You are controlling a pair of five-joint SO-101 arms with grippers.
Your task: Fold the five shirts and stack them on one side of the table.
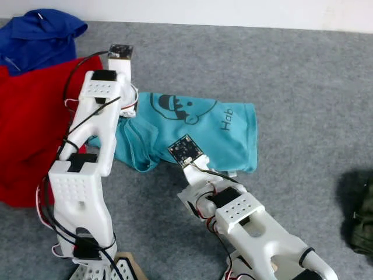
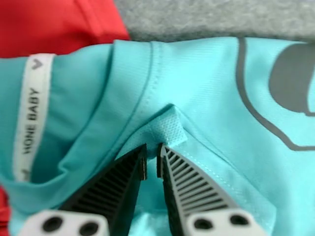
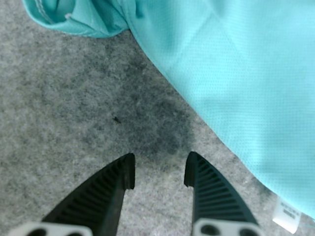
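A teal shirt (image 1: 204,125) with a dark print lies crumpled mid-table on the grey felt. My left gripper (image 2: 152,160) is at its left edge near the collar, shut on a small raised fold of teal fabric (image 2: 167,129) next to the white neck label (image 2: 32,113). My right gripper (image 3: 158,172) hangs open over bare felt just off the teal shirt's near edge (image 3: 236,64), with nothing between its fingers. In the high view the right arm (image 1: 239,213) comes in from the near side and the left arm (image 1: 96,116) stands over the shirt's left end.
A red shirt (image 1: 29,128) spreads out at the left, touching the teal one (image 2: 59,24). A blue shirt (image 1: 38,35) is bunched at the far left corner. A dark green garment (image 1: 361,216) lies at the right edge. Bare felt (image 1: 303,76) spans the far right.
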